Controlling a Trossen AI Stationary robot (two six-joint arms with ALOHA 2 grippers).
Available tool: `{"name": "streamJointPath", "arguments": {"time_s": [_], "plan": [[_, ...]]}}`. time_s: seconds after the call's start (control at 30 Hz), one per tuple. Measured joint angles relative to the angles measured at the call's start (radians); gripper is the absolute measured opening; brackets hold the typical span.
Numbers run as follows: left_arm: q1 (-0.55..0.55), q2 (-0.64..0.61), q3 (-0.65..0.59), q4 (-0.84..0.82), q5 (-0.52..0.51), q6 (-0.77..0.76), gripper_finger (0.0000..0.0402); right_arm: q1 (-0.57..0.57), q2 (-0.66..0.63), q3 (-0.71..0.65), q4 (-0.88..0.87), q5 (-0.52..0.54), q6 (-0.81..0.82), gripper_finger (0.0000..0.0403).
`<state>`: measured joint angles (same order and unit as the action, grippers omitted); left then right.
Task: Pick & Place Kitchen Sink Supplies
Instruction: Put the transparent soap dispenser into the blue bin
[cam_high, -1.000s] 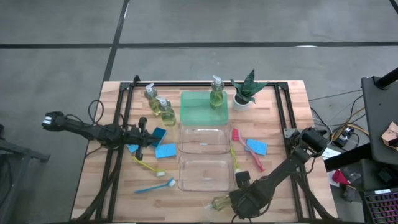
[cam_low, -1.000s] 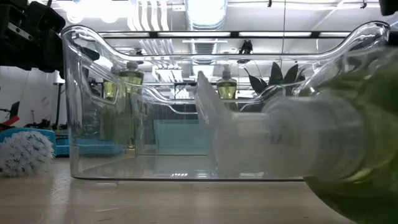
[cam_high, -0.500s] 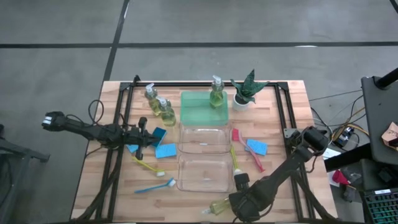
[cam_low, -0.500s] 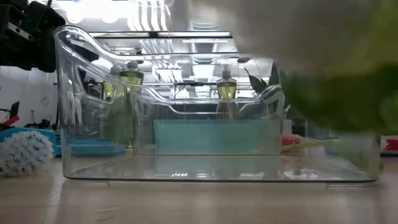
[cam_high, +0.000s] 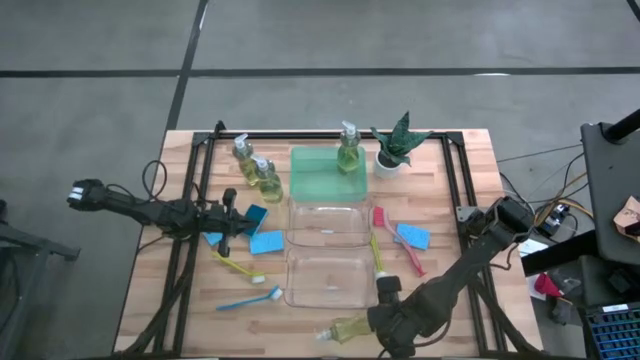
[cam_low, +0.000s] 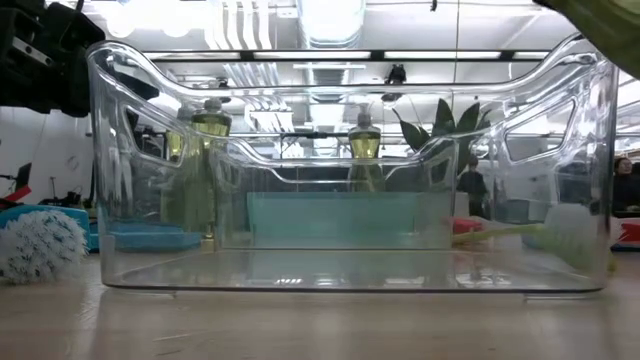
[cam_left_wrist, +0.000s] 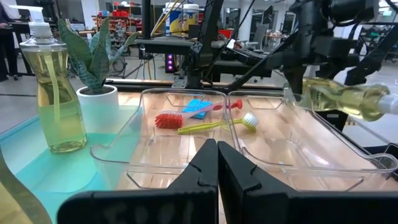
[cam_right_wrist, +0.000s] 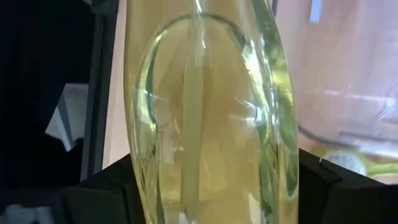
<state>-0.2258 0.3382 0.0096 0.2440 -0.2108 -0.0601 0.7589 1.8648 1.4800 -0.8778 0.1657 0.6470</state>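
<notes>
My right gripper is at the table's near edge, shut on a clear pump bottle of yellow-green liquid. Two more bottles stand at the far left, and a third stands on the green tray. Blue sponges lie flat either side of the bins. The yellow brush, blue brush and red brush lie on the table. My left gripper is shut, left of the bins beside a sponge. My right gripper pinches the bottle's body between its two fingers, one on each side. The fingers point steeply down from above and lie across the bottle. The bottle is lifted clear and close to level, with its pump pointing to the table's left.
Two clear bins sit mid-table, one behind the other, near side of the green tray. A potted plant stands right of the tray. A black frame runs along the table's sides. A second yellow brush lies right of the bins.
My right gripper has risen from the table's near edge and shifted slightly left, carrying the bottle. The bottle, which lay low in front of the low camera, is now lifted clear and shows only at that view's top right corner.
</notes>
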Motion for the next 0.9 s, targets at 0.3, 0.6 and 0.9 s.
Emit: {"name": "streamJointPath", "arguments": {"time_s": [0.3, 0.6, 0.9], "plan": [[0.0, 0.0, 0.0, 0.0, 0.0, 0.0, 0.0, -0.031, -0.006, 0.088, -0.002, 0.097, -0.107, 0.0247], [0.0, 0.0, 0.0, 0.0, 0.0, 0.0, 0.0, -0.034, -0.006, 0.184, -0.001, 0.139, -0.189, 0.0247], [0.0, 0.0, 0.0, 0.037, -0.004, -0.017, 0.0, -0.058, -0.006, 0.238, -0.001, 0.259, -0.324, 0.0247]]}}
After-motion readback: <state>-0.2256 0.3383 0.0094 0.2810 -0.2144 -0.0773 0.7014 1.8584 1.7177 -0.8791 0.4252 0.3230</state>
